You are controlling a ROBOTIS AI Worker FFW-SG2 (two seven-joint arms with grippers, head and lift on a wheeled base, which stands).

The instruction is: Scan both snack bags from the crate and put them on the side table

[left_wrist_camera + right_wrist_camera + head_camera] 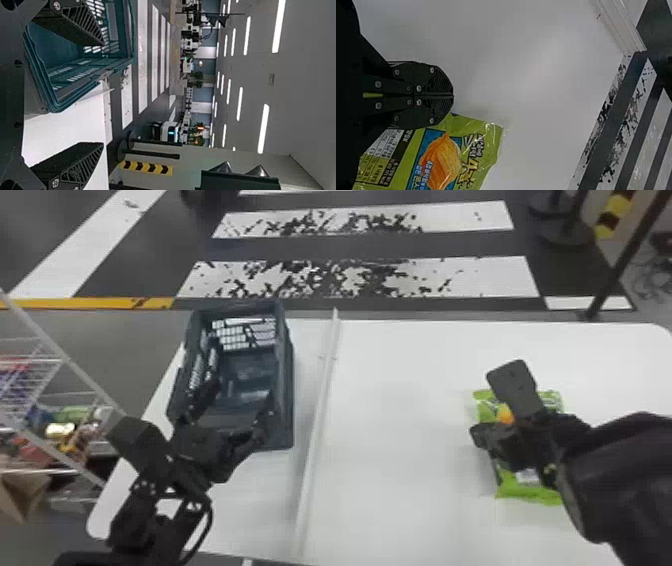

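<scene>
The green snack bag (525, 491) is lying on the white table (400, 415) under the right gripper (453, 95), which is pinching nothing. The left gripper (103, 94) is hanging wide by the crate (286, 405), maybe so bags can fit between.

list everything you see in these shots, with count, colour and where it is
crate: one, dark blue-green, left on the table
snack bag: one, green, right on the table
table: white, ahead of the robot
long strip: one, white, between crate and snack bag
wire rack: one, white, far left
rack goods: several, mixed colours
floor stripes: several, white, beyond the table
posts: at least two, black, beyond the table
ceiling lights: many, white, overhead
left gripper: one, black, at the crate's near end
right gripper: one, black, by the snack bag
</scene>
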